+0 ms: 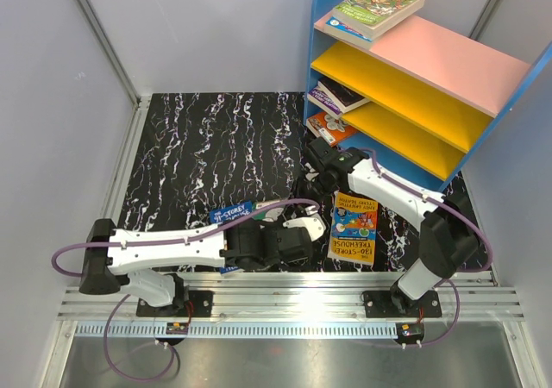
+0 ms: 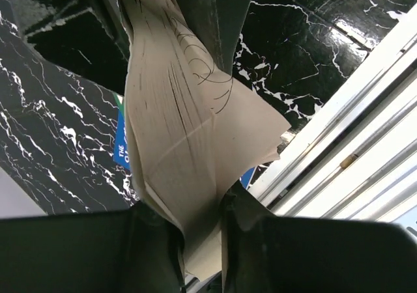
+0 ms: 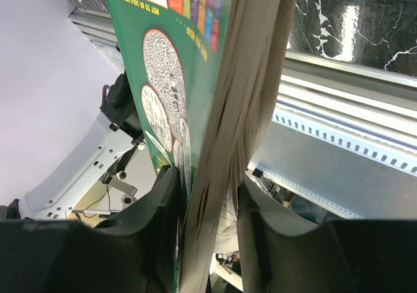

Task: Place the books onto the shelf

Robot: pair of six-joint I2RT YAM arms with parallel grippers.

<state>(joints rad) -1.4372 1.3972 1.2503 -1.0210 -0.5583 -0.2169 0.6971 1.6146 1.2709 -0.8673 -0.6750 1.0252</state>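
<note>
Left hand (image 2: 202,224), book (image 2: 176,124) pinched between fingers (image 2: 98,254)

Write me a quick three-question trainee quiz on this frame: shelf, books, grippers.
1. True or false: books already lie on the pink top board of the shelf.
2. The right gripper is shut on: A) an orange book, B) a green-covered book, C) nothing.
3. Which part of the green-covered book does the left gripper pinch?

Key: 1 true; 2 B; 3 its pages, pulled up away from the cover.
</note>
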